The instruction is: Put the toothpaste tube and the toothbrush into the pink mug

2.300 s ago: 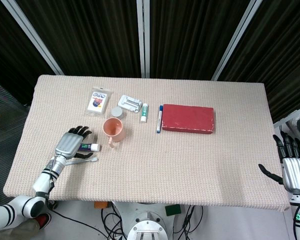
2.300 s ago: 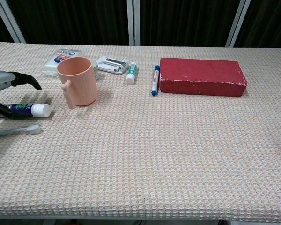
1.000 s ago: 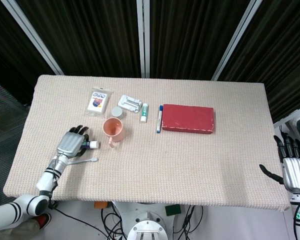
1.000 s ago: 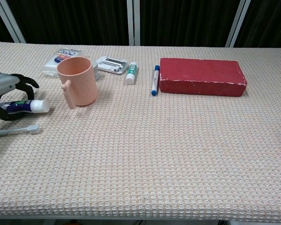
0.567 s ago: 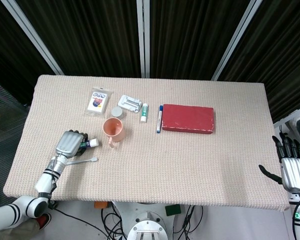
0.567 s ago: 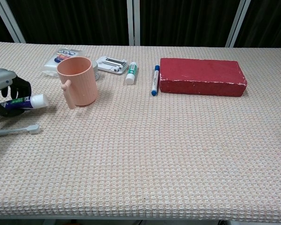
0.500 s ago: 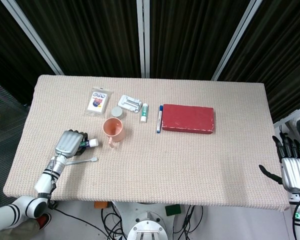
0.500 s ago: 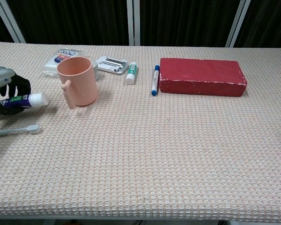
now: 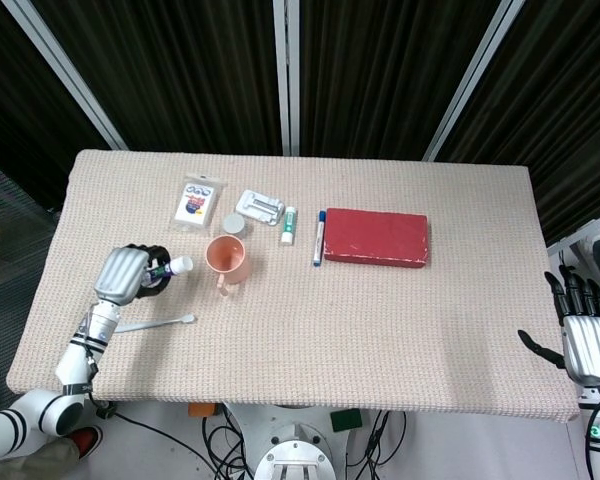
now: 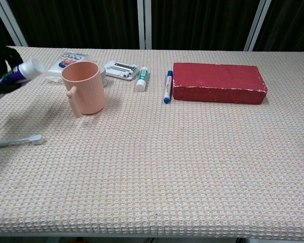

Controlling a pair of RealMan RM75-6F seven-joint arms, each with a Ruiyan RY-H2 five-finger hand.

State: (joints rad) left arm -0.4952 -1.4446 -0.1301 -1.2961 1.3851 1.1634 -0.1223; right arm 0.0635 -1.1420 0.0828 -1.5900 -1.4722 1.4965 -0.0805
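My left hand (image 9: 126,272) grips the toothpaste tube (image 9: 168,268) and holds it above the table, left of the pink mug (image 9: 226,258). The tube's white cap (image 10: 32,66) points toward the mug (image 10: 84,87), and my left hand's dark fingers (image 10: 1,58) wrap the tube at the chest view's left edge. The toothbrush (image 9: 158,323) lies flat on the table below the hand, its head (image 10: 36,138) toward the right. The mug stands upright, handle toward the front. My right hand (image 9: 588,340) hangs off the table's right edge with fingers apart, holding nothing.
A red box (image 9: 376,237) lies at the back right of the mug, with a blue marker (image 9: 318,238) beside it. A small green-and-white tube (image 9: 289,224), a white case (image 9: 259,207) and a packet (image 9: 199,200) sit behind the mug.
My left hand closed around the toothpaste tube and lifted it off the table, up and toward the back. The toothbrush, mug and right hand have not moved.
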